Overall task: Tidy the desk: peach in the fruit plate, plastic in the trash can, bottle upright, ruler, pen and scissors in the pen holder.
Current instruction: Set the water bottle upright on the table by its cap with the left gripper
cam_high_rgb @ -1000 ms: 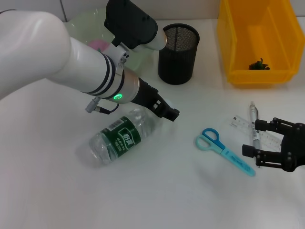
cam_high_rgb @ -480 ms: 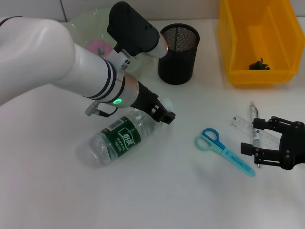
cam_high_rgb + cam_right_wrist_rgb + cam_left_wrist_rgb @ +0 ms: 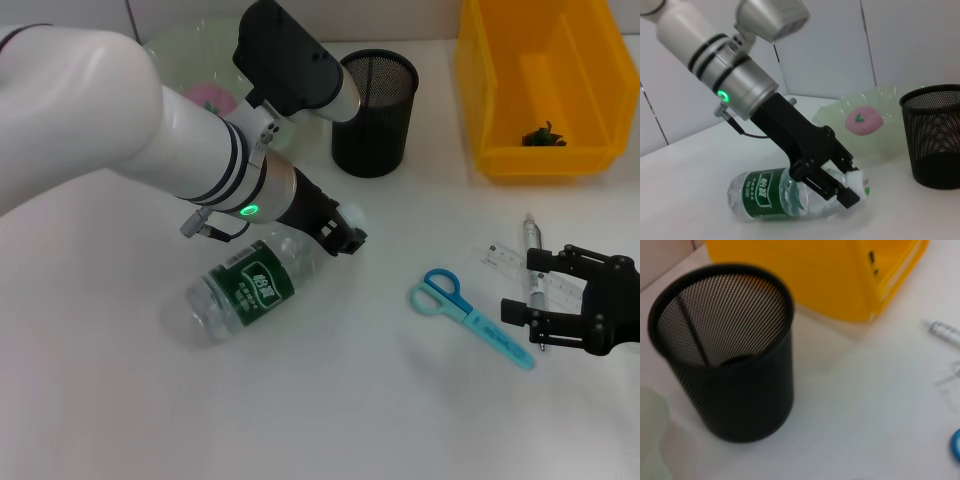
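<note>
Right wrist view shows the left pincer closing on the green-labelled clear bottle, lying sideways

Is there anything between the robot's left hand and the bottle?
Nothing visible does. The left gripper is already at the neck end of the bottle, which lies on its side on the table.

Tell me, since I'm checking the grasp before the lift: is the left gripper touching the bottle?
Not firmly yet. The right wrist view shows the left gripper with its fingers still closing around the neck of the lying bottle.
</note>
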Available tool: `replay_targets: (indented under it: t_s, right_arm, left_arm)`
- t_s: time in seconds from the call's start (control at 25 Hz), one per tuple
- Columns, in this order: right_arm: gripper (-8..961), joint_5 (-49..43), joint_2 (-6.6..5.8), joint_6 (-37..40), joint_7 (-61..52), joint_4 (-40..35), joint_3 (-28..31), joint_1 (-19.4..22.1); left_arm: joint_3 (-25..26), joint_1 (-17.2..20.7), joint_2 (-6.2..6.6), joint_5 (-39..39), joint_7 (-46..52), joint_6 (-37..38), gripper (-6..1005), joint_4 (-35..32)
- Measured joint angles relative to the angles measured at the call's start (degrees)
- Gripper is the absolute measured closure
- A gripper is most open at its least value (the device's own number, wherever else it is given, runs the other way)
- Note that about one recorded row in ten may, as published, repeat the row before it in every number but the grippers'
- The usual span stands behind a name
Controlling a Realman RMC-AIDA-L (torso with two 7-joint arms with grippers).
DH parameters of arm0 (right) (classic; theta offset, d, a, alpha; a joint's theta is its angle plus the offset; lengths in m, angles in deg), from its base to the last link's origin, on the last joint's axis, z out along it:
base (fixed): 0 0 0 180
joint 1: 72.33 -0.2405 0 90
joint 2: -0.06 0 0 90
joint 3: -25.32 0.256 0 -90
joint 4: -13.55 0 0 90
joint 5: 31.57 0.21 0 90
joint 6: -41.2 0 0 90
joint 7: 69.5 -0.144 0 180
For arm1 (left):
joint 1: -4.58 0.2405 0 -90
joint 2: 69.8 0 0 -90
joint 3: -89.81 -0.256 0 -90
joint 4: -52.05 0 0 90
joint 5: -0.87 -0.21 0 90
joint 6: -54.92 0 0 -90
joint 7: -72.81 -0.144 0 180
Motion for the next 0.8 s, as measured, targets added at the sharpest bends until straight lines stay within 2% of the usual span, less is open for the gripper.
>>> replay_targets:
  t_s: [0.12, 0.16, 0.24, 0.28, 0.36, 0.4, 0.52, 0.56, 0.6, 0.68, 0.8]
  right_arm:
    - [111, -0.02, 0.0, 0.03, -0.08, -0.12, 0.03, 0.06]
    - [111, -0.03, 0.0, 0.03, -0.2, -0.13, 0.03, 0.04]
    - [111, -0.04, 0.0, 0.03, -0.34, -0.13, 0.03, 0.02]
    - [111, -0.04, 0.0, 0.03, -0.49, -0.14, 0.02, -0.02]
    - [111, -0.04, 0.0, 0.25, -0.74, -0.37, 0.01, -0.1]
    - [111, -0.04, 0.01, 0.31, -0.76, -0.43, 0.01, -0.13]
    - [111, -0.04, 0.01, 0.35, -0.8, -0.5, 0.01, -0.19]
    - [111, -0.04, 0.0, 0.4, -0.83, -0.57, 0.01, -0.29]
    - [111, -0.04, 0.0, 0.4, -0.83, -0.57, 0.01, -0.29]
    - [111, -0.04, 0.01, 0.52, -0.87, -0.62, 0.01, -0.48]
    - [111, -0.01, 0.01, 0.6, -1.5, -0.62, 0.01, -0.8]
  left_arm:
    - [0.41, 3.24, 0.29, -0.09, -0.32, 2.97, 520, -6.88]
    - [1.38, 6.43, 0.48, -0.55, -1.11, 5.57, 527, -12.34]
    - [2.07, 7.83, 0.52, -0.77, -1.67, 6.6, 540, -14.5]
    - [3.17, 9.72, 0.57, -1.05, -2.45, 7.98, 547, -17.54]
    - [7.24, 16.15, 0.58, -0.95, -5.45, 11.02, 554, -25.64]
    - [7.24, 16.15, 0.58, -0.95, -5.45, 11.02, 554, -25.64]
    - [10.55, 21.18, 0.6, -0.38, -8.56, 11.69, 553, -30.54]
    - [12.65, 24.53, 0.59, 0.78, -11.7, 11.67, 553, -32.92]
    - [12.65, 24.53, 0.59, 0.78, -11.7, 11.67, 553, -32.92]
    - [15.51, 28.27, 0.59, 4.37, -16.94, 11.32, 551, -34.52]
    - [17.77, 30.42, 0.59, 8.29, -20.53, 11.22, 544, -35.03]
